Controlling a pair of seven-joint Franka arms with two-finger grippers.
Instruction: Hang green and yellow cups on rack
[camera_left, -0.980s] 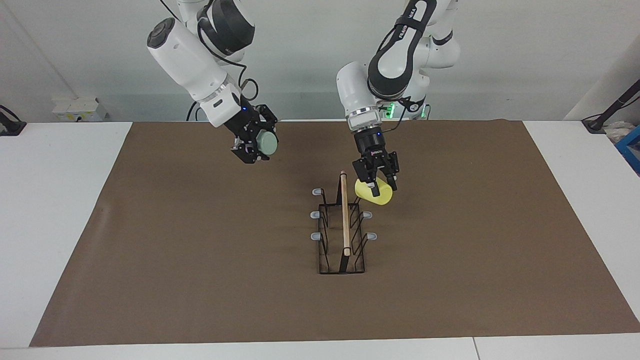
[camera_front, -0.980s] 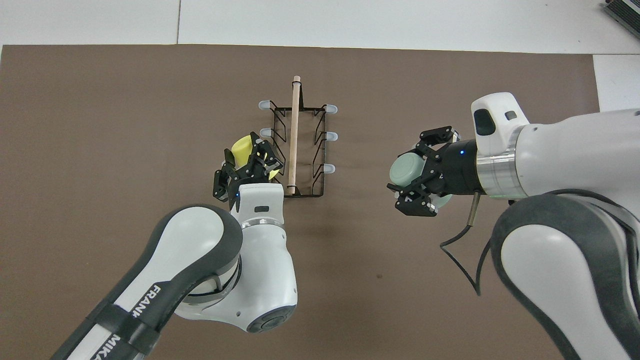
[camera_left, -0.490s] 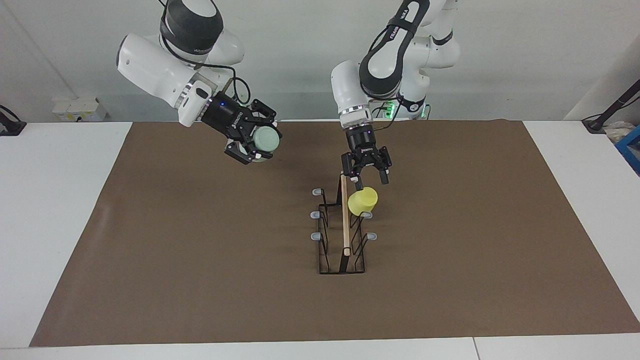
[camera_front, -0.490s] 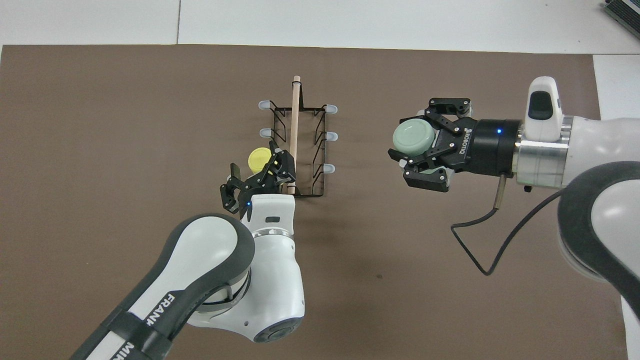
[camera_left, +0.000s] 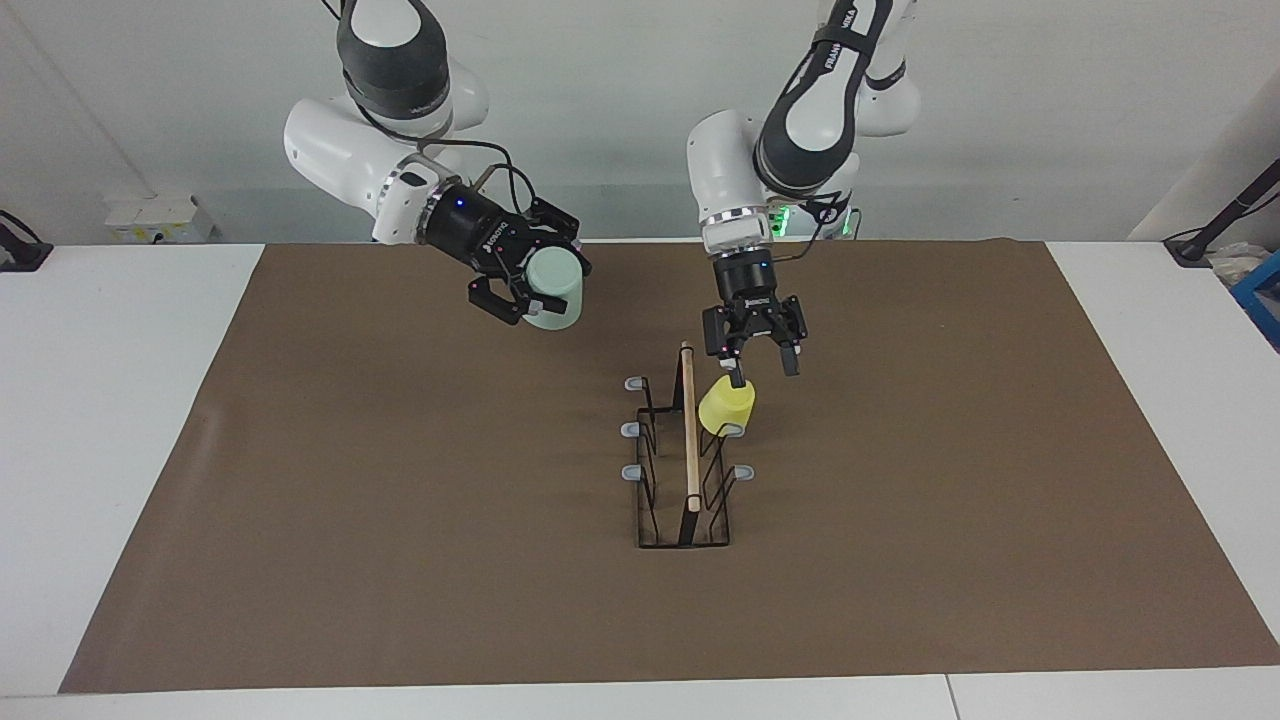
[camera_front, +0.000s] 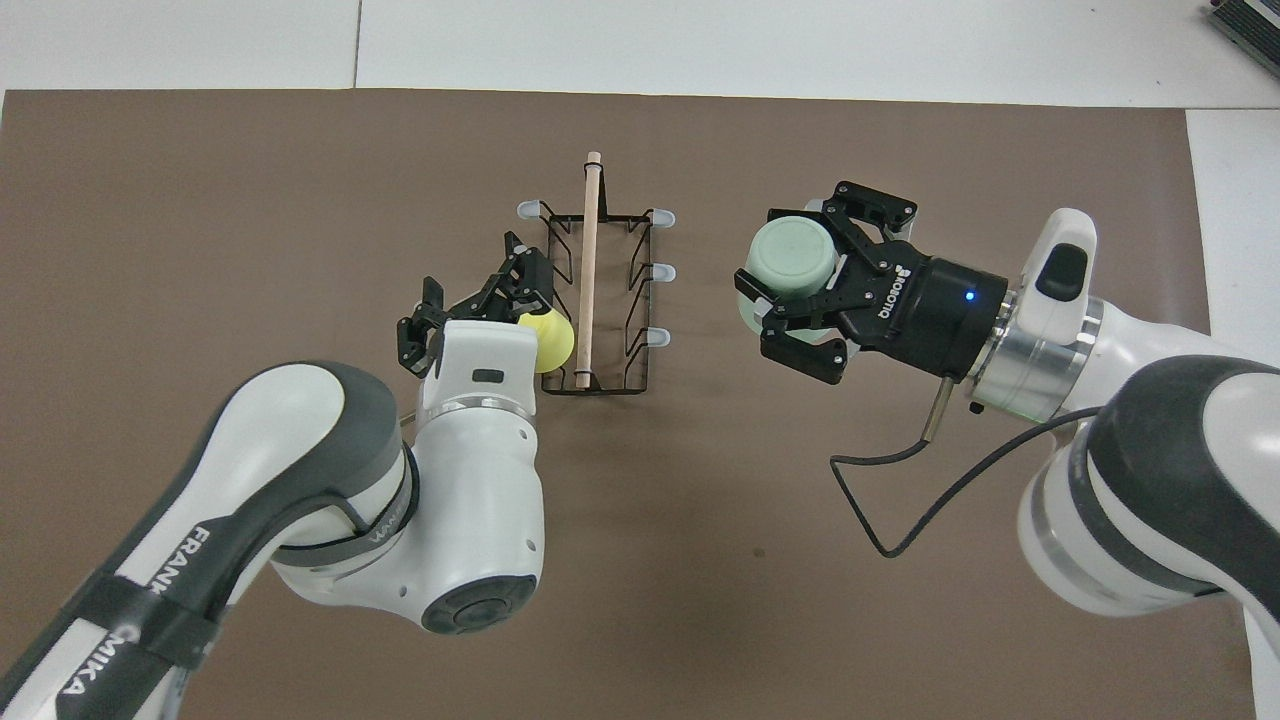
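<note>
While the yellow cup (camera_left: 727, 407) sits upside down on a rack (camera_left: 683, 470) prong, the green cup (camera_left: 553, 287) is up in the air.
The left hand (camera_left: 757, 363) hangs wide open just above the yellow cup, holding nothing; the right hand (camera_left: 520, 283) grips the green cup over the bench (camera_left: 400, 480), toward the right arm's end. A tilted approach could miss a prong or knock the light rack.

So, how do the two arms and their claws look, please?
Both arms are glossy white with dark grey joint bands and a silver ring at the wrist. FRANKA lettering runs along the left arm. Each black claw, left and right, has linked fingers and a small blue light. A black cable loops from the right wrist.
</note>
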